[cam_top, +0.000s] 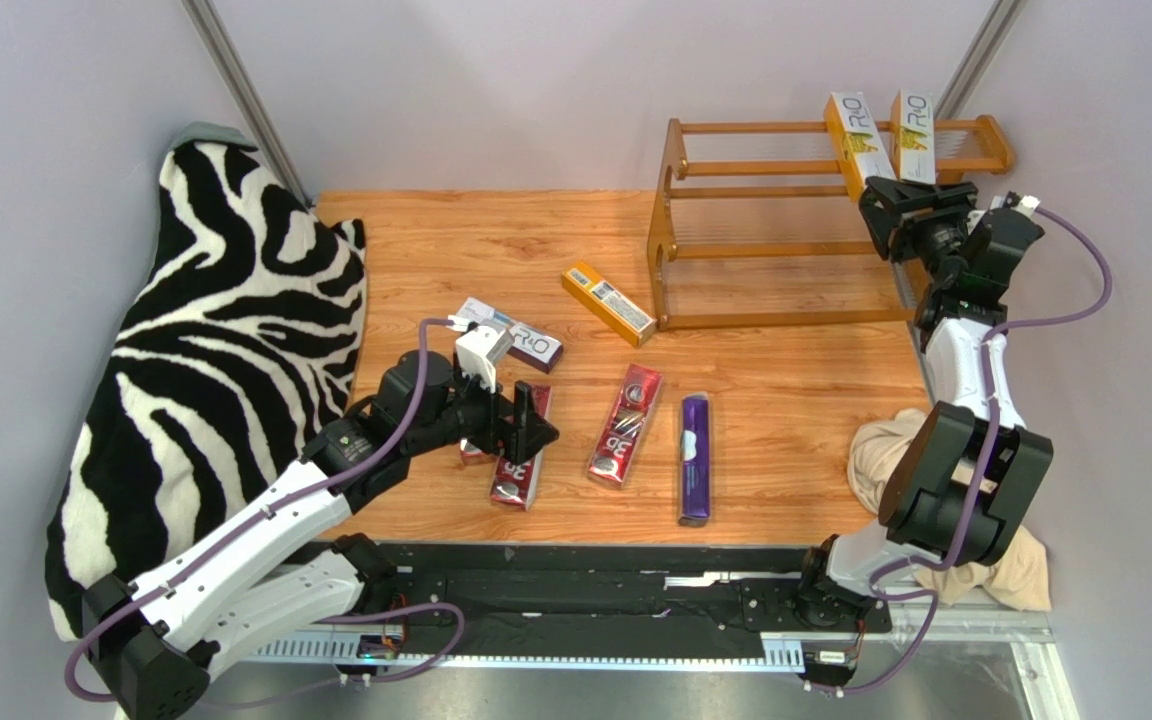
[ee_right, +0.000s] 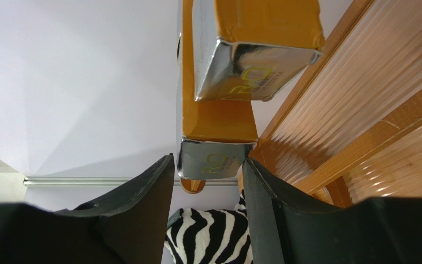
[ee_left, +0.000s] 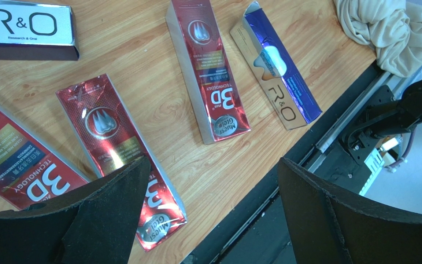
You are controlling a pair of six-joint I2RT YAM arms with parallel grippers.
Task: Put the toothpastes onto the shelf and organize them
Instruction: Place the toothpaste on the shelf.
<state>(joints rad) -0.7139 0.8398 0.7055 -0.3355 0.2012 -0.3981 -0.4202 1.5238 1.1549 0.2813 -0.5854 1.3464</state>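
The wooden shelf (cam_top: 778,168) stands at the far right. Two orange-sided cartons (cam_top: 856,143) (cam_top: 913,120) lean on its top tier. My right gripper (cam_top: 905,210) is part shut, its jaws on either side of the silver near end of the left carton (ee_right: 216,157), with a sliver of gap at the left finger. My left gripper (cam_top: 530,420) is open and empty above a red carton (ee_left: 108,148). Two more red cartons (ee_left: 207,71) (ee_left: 15,159), a purple one (ee_left: 276,77), a silver-faced R&O one (ee_left: 26,27) and an orange-yellow one (cam_top: 608,302) lie on the table.
A zebra-print cloth (cam_top: 207,345) covers the left side of the table. A beige cloth (cam_top: 890,450) lies by the right arm's base. A black rail (cam_top: 612,593) runs along the near edge.
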